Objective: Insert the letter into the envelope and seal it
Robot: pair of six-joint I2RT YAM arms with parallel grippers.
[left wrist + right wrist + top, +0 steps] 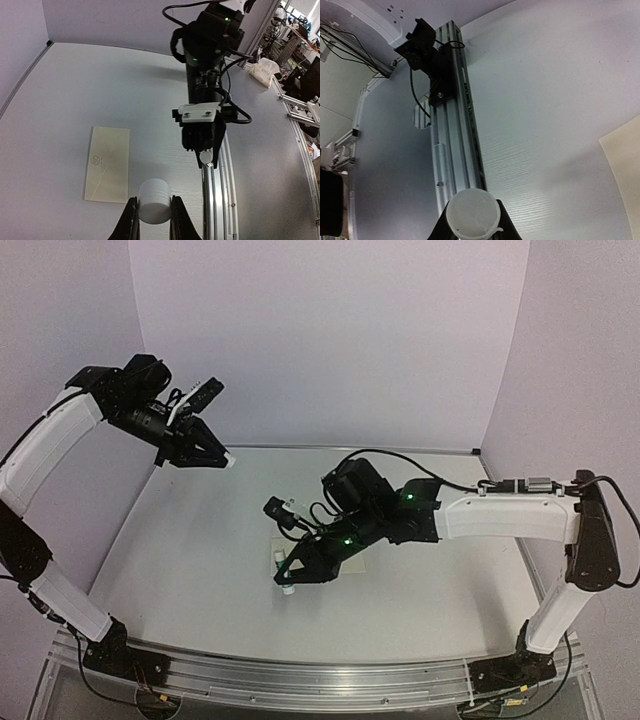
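The envelope [107, 162] lies flat on the white table, cream and long, with its triangular flap down and a small printed mark near the middle of one long edge. One corner of it shows in the right wrist view [626, 175]. In the top view it is mostly hidden under my right gripper [287, 580], which hovers low over it, pointing mostly to the left. That gripper [473, 220] is shut, with a white-and-green glue stick between its fingers. My left gripper [222, 457] is raised high at the far left. It is also shut [153, 210], round a white cap. The letter is out of view.
An aluminium rail [215, 200] runs along the near table edge and also shows in the right wrist view [452, 140]. Pale walls enclose the table on three sides. The right arm [205, 55] reaches across the middle. Workshop clutter lies beyond the table.
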